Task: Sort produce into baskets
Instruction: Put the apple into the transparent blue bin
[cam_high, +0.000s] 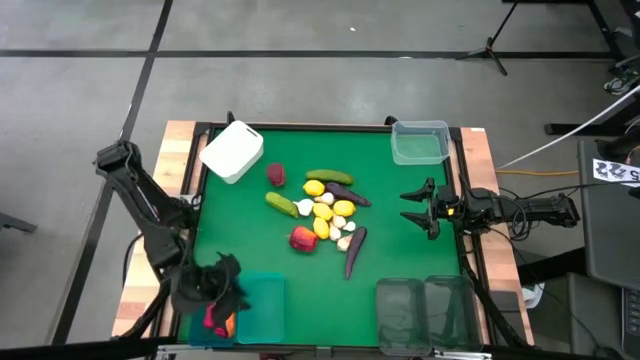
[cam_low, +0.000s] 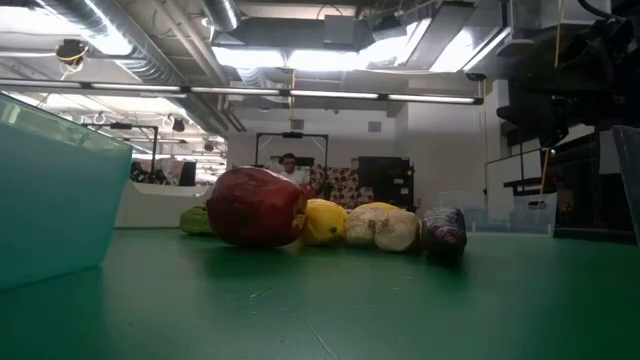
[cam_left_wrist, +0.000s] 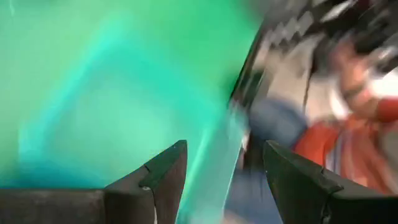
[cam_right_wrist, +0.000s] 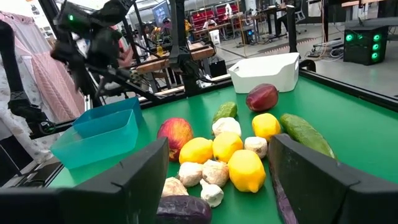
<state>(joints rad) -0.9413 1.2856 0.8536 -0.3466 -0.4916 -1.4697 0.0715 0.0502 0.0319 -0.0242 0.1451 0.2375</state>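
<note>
We saw a green mat (cam_high: 400, 215) covering the worktop, whose wooden edge (cam_high: 178, 150) showed along the left side. The worktop stood on a grey floor (cam_high: 300, 80) crossed by dark lines. A tripod foot (cam_high: 493, 50) rested on the floor beyond the far right corner, and a white cable (cam_high: 560, 145) ran out to the right. In the low view, ceiling lights (cam_low: 330, 58) glowed over a workshop room, and a person (cam_low: 289, 163) sat far behind. In the right wrist view, pink cloth (cam_right_wrist: 43, 68) hung nearby.
</note>
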